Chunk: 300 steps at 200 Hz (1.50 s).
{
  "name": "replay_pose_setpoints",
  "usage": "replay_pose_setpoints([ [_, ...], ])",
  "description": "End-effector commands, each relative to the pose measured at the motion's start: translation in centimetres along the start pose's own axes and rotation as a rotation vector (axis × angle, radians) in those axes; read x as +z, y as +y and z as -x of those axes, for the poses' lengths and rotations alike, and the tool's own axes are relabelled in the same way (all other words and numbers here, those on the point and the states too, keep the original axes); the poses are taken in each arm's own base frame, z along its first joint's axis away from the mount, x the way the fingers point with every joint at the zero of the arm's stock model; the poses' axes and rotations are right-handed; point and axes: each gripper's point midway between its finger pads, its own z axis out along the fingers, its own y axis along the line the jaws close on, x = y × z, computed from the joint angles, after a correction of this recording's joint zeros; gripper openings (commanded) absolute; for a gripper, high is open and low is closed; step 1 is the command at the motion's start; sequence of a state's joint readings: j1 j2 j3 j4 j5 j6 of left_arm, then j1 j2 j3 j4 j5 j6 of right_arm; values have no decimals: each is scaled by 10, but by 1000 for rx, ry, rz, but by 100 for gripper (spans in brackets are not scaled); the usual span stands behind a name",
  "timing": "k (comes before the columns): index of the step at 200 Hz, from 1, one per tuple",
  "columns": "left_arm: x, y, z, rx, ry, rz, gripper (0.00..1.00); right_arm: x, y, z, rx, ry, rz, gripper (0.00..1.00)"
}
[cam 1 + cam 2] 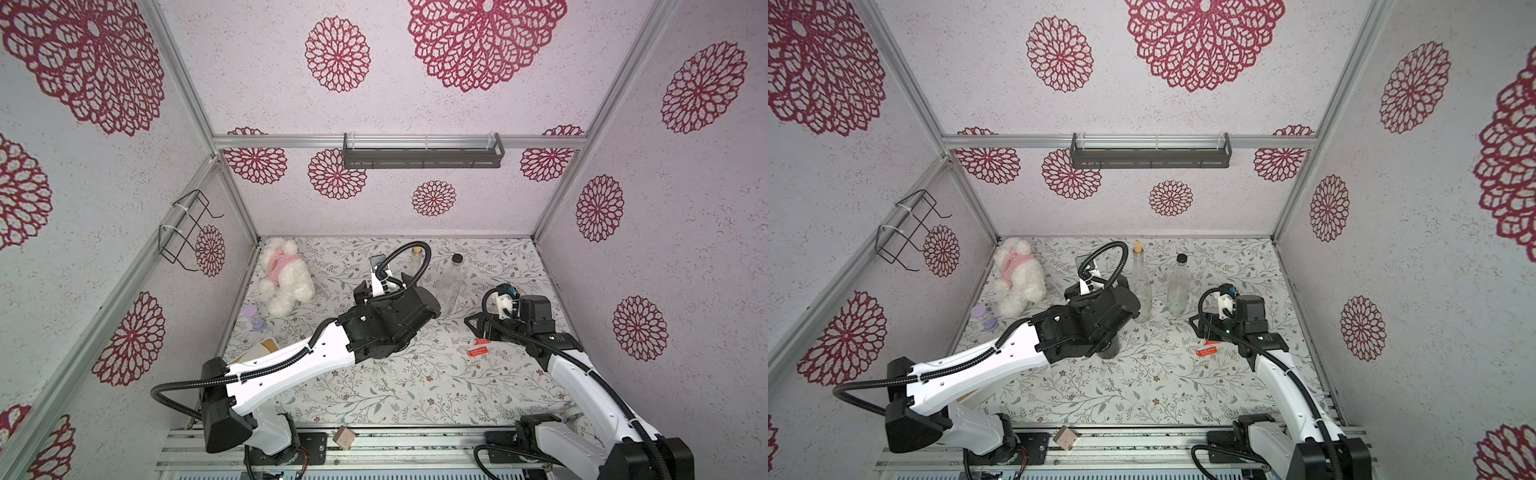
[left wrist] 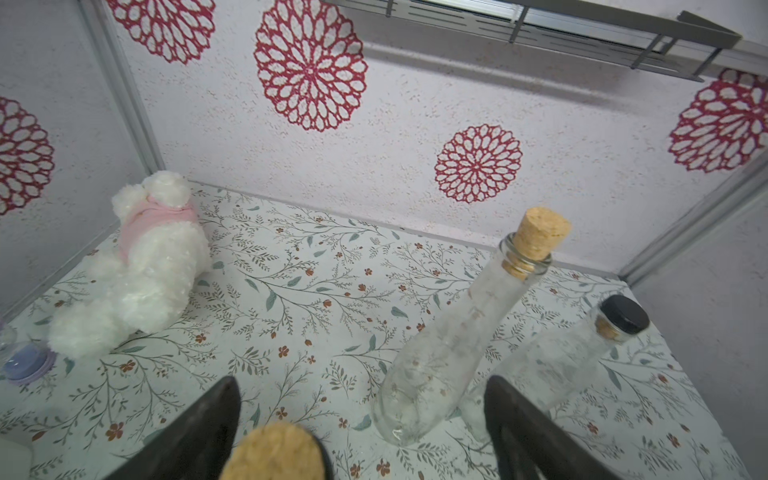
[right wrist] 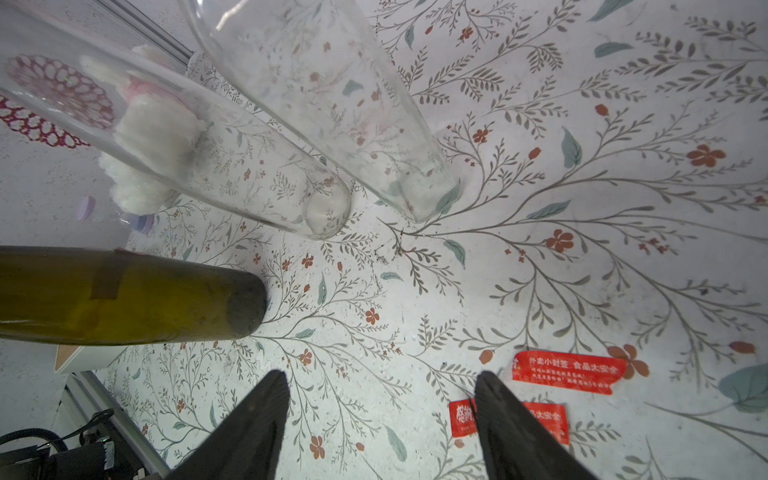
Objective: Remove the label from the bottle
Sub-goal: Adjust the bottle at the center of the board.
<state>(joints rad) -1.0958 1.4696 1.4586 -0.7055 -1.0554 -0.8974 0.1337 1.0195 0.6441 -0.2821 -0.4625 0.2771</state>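
Unheld dark bottle: left pincer wide round its cork, right pincer wide, empty, nr red label scraps; a nudge could topple it onto clear bottles.

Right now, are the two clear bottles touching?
Apart. In a top view, table shows between the cork bottle and the black-cap bottle along their whole height; the right wrist view shows a gap between their bases.
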Motion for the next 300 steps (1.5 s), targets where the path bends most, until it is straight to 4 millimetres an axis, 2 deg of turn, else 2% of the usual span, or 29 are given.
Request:
replay_pose_setpoints([
  [1, -1, -14, 1, 57, 54, -116, 95, -4, 4, 13, -50, -28, -7, 73],
  [42, -12, -25, 0, 115, 131, -293, 96, -4, 3, 13, -50, -29, -15, 73],
  [77, -21, -20, 5, 167, 156, -367, 97, -3, 1, 13, -47, -26, -23, 73],
  [122, -21, -8, -4, 222, 220, -424, 100, -3, -1, 14, -48, -20, -39, 73],
  [191, -50, -10, -13, 314, 274, -724, 97, -4, -9, 13, -38, -14, -82, 74],
  [267, -34, 20, -16, 295, 283, -776, 100, -10, -12, 15, -18, -31, -118, 73],
  [300, -23, 26, -16, 294, 280, -766, 94, -12, -14, 13, -8, -35, -129, 73],
])
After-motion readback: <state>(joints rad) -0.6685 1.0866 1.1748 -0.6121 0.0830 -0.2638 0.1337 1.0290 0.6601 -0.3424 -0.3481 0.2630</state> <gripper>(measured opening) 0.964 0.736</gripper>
